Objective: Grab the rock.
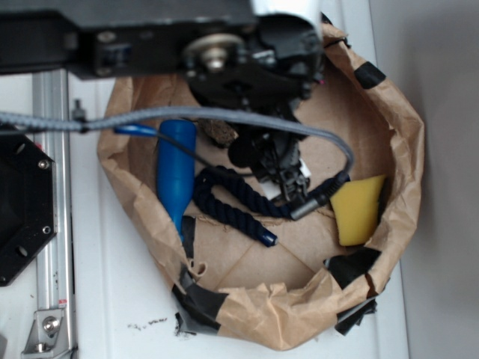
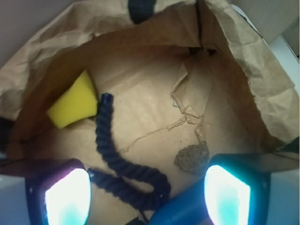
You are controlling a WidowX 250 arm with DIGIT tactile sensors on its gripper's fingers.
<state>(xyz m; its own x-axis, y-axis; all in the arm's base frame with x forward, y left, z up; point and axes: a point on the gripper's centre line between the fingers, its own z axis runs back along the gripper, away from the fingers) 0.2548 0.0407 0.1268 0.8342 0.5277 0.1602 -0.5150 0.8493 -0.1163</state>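
Observation:
The rock [image 2: 192, 158] is a small rough brown-grey lump on the floor of the paper bag, just ahead of my right fingertip [image 2: 227, 194]. In the exterior view the rock [image 1: 220, 134] lies beside the wide end of the blue bottle [image 1: 176, 176], partly hidden under the arm and the cable. My gripper [image 2: 147, 197] is open and empty, and it hovers over the dark blue rope [image 2: 117, 159] and the bottle [image 2: 180, 211]. In the exterior view my gripper [image 1: 288, 178] hangs over the middle of the bag, to the right of the rock.
A crumpled brown paper bag [image 1: 404, 142] forms a walled basin around everything. A yellow sponge wedge [image 1: 358, 208] sits by its right wall and also shows in the wrist view [image 2: 75, 101]. The rope [image 1: 232, 196] curls across the middle. A metal rail [image 1: 51, 224] runs at the left.

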